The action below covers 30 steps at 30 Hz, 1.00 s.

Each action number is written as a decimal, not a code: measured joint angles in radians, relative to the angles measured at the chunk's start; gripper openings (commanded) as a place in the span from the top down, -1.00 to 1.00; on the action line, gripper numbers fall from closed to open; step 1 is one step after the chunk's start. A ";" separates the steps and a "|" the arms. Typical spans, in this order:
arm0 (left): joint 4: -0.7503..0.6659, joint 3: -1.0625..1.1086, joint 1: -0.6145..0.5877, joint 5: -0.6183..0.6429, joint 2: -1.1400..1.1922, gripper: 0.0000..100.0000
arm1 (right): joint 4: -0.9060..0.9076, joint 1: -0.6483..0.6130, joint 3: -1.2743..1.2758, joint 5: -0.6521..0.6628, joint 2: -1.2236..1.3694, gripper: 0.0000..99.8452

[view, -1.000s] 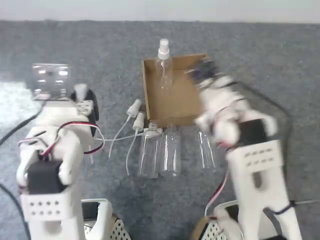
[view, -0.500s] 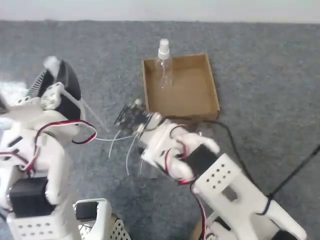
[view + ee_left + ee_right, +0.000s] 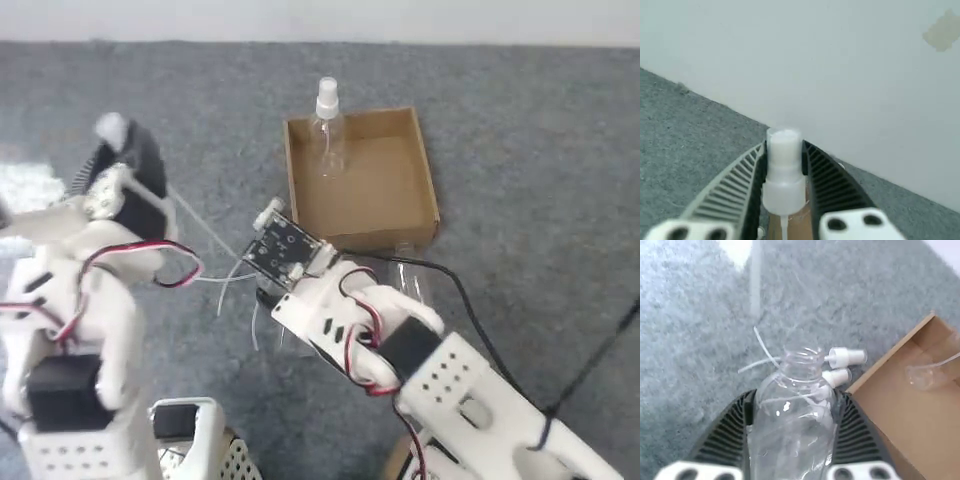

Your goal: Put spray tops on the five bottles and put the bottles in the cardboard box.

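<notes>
1. Gripping a white spray top [image 3: 784,170] by its collar, the left pincer [image 3: 785,150] is closed snugly on it, with one ribbed black finger on each side. A thin dip tube hangs from the top. In the high view this arm stands at the left side of the grey, carpet-textured bench [image 3: 520,130], with its pincer lifted off the surface.
2. The right pincer [image 3: 795,397] is closed on an open bottle [image 3: 792,430], and its two fingers press against the bottle's sides below the shoulder. The bottle is clear plastic and its neck is uncovered. In the high view the right arm reaches across the middle of the bench, just in front of the box's near left corner.
3. A shallow cardboard box [image 3: 380,195] sits open toward the far middle of the bench.
4. Inside the box, in its far left corner, a capped bottle [image 3: 327,130] stands upright — clear, with a white spray top fitted.
5. A loose spray top [image 3: 846,356] and a second loose top [image 3: 836,376] lie side by side on the bench, just outside the box's near left corner. Their thin tubes trail away across the surface.
6. Another clear bottle [image 3: 410,275] is just outside the box's near wall, partly hidden by the right arm — I cannot tell whether it stands or lies.
</notes>
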 measured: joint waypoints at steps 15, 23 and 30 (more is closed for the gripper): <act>-0.137 0.130 0.095 0.002 0.012 0.98 | -0.003 -0.005 0.087 -0.003 -0.146 0.99; -0.163 0.187 0.107 0.000 0.011 0.98 | -0.003 -0.026 0.087 -0.006 -0.146 0.99; -0.153 0.285 0.123 -0.046 0.011 0.98 | -0.003 -0.028 0.087 -0.011 -0.146 0.99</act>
